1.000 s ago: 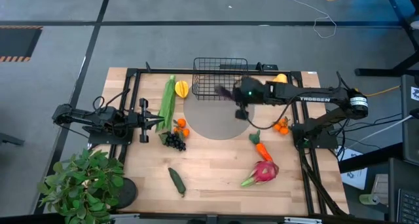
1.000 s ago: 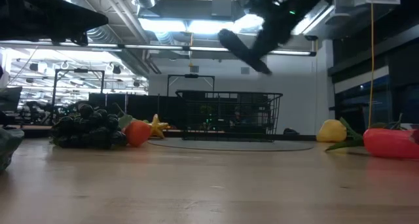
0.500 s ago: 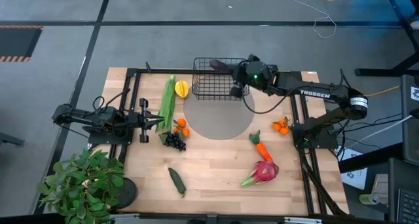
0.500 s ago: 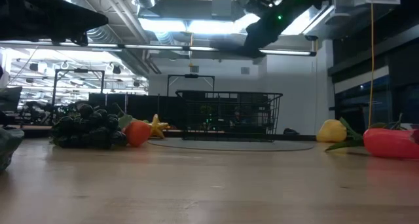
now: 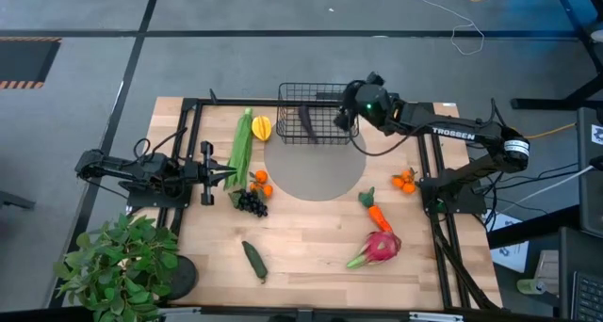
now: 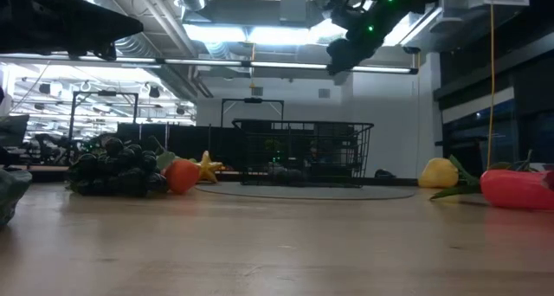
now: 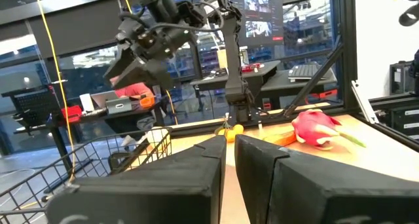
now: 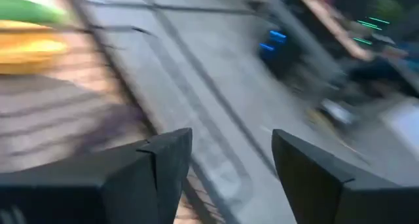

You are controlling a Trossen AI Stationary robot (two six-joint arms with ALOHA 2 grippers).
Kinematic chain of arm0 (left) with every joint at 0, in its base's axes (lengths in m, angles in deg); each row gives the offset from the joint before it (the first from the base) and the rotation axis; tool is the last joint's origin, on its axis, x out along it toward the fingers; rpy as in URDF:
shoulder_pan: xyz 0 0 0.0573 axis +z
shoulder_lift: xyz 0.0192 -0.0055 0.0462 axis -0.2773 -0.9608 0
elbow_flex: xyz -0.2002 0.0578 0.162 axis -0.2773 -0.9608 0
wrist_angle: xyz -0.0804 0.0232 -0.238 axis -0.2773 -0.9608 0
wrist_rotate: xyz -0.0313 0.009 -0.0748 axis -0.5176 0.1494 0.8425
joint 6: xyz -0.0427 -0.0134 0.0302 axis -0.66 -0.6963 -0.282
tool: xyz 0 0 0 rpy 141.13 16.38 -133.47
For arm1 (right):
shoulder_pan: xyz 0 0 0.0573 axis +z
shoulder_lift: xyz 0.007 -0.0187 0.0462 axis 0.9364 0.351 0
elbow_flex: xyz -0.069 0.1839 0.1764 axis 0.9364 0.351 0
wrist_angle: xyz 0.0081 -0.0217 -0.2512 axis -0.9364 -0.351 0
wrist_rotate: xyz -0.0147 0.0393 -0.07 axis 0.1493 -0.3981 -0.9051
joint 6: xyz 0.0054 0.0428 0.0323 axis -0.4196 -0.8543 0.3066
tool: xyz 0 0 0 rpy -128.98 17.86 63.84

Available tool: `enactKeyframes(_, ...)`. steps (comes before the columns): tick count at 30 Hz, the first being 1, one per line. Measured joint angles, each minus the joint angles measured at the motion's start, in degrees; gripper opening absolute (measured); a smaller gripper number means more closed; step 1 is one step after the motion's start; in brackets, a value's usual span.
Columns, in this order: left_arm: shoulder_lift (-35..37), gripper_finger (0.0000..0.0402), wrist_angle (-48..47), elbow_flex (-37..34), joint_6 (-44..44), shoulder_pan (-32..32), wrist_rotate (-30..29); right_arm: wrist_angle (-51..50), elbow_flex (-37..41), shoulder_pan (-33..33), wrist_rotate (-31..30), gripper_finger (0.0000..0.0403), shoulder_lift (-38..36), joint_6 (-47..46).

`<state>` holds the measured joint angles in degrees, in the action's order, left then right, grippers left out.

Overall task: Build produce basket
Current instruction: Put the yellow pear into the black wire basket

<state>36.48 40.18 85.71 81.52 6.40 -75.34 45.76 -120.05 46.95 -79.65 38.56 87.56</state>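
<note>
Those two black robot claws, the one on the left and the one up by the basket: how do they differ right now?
The left gripper has its jaws shut and stays high over the table beside the corn. The right gripper has its jaws open and hangs above the wire basket's right edge, where a dark eggplant lies inside. Neither one holds anything. Both are dark, two-fingered, on matching arms.

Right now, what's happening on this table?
The right claw is open above the right end of the basket, and a dark eggplant shows inside the basket. The left claw is shut and waits beside the corn. Grapes, cucumber, carrot and dragon fruit lie on the table, not yet in the basket.
</note>
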Motion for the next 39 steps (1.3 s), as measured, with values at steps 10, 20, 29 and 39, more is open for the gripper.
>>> enactKeyframes(10, 0.0, 0.0023, 0.0, 0.0, -1.4, 0.0, 0.0, -16.2, 0.0, -4.2, -18.7, 0.0210, 0.0, -14.2)
enactKeyframes(20, 0.0, 0.0023, 0.0, 0.0, -1.9, 0.0, 0.0, -34.5, 0.1, -20.3, 11.7, 0.0210, 1.2, -32.0)
enactKeyframes(29, 0.0, 0.0023, 0.0, 0.0, -1.9, 0.0, 0.0, -35.9, 0.1, -26.2, 9.8, 0.0210, 5.9, -35.2)
enactKeyframes(39, 0.0, 0.0023, 0.0, 0.0, -2.0, 0.0, 0.0, -33.7, 0.1, -28.1, 1.6, 0.0210, 16.1, -34.9)
